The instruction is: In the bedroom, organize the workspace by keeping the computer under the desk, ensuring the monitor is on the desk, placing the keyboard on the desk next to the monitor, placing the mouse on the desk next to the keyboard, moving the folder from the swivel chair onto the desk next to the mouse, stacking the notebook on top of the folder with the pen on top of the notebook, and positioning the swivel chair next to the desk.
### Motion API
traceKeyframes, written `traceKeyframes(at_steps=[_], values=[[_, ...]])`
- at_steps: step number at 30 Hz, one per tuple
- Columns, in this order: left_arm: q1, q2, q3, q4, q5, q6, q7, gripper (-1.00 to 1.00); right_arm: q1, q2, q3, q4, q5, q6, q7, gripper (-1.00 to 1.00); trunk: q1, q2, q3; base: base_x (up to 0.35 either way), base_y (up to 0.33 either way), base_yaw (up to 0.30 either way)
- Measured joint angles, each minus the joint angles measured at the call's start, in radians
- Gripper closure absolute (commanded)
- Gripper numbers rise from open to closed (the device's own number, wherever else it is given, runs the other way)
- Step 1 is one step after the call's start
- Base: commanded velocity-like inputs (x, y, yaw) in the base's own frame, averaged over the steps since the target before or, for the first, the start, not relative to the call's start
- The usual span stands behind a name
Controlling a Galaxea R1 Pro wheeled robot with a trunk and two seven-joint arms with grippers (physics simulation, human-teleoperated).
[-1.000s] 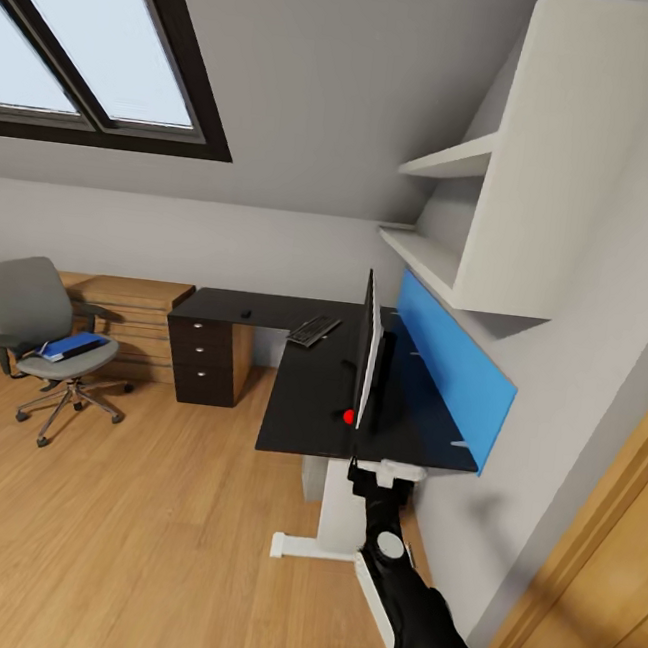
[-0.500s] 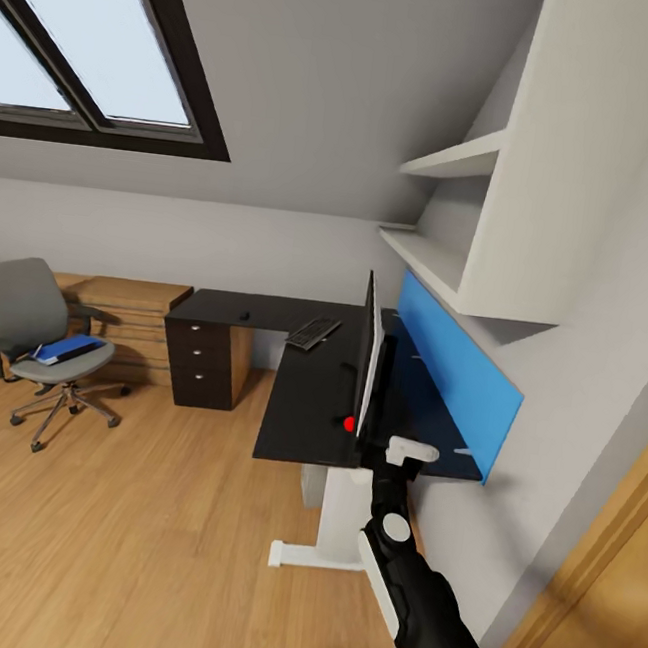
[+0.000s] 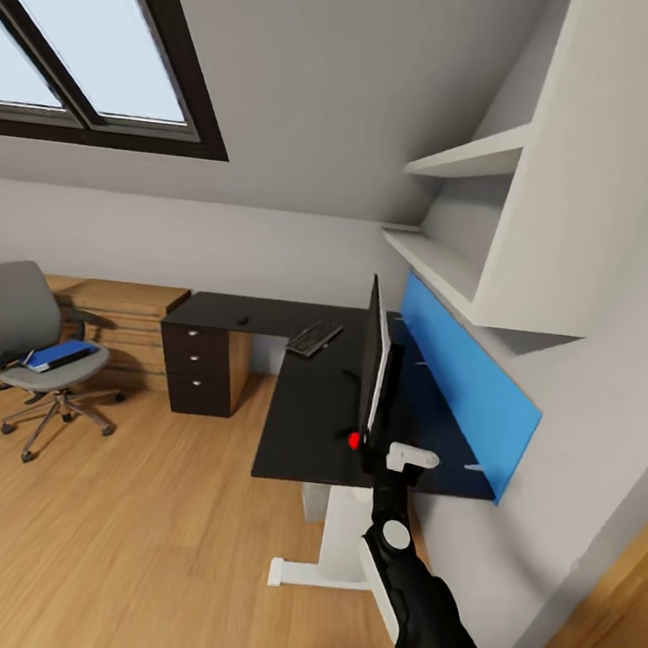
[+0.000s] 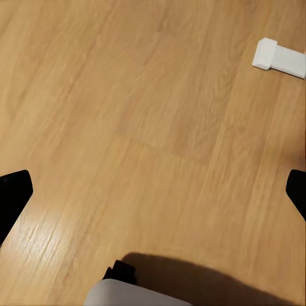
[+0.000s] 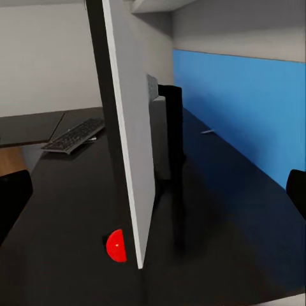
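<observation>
The right gripper point(image 3: 411, 459), fingers apart and holding nothing, hangs at the tabletop point(image 3: 309, 413) edge just behind the monitor point(image 3: 372, 365), which stands edge-on on the tabletop. A careless reach could knock the thin screen over or push it toward the keyboard point(image 3: 313, 338), which lies beyond the monitor. The left gripper point(image 4: 153, 191), fingers apart, points at the floor point(image 4: 127, 95). The folder point(image 3: 57, 354) lies on the swivel chair point(image 3: 30, 346), well apart from the tabletop. No writing is legible anywhere.
</observation>
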Motion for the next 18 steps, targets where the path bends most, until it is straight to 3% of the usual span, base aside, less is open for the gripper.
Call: traceKeyframes(at_steps=[5,18], values=[[0.000,0.001,0.000,0.000,0.000,0.000,0.001,-1.00,0.000,-0.001,0.000,0.000,0.000,0.000,0.000,-1.00,0.000,0.000,0.000,0.158,0.031,0.000],[0.000,0.001,0.000,0.000,-0.002,0.000,0.001,-1.00,0.000,-0.001,0.000,0.000,0.001,0.000,-0.001,-1.00,0.001,0.000,0.000,0.012,0.002,0.000]])
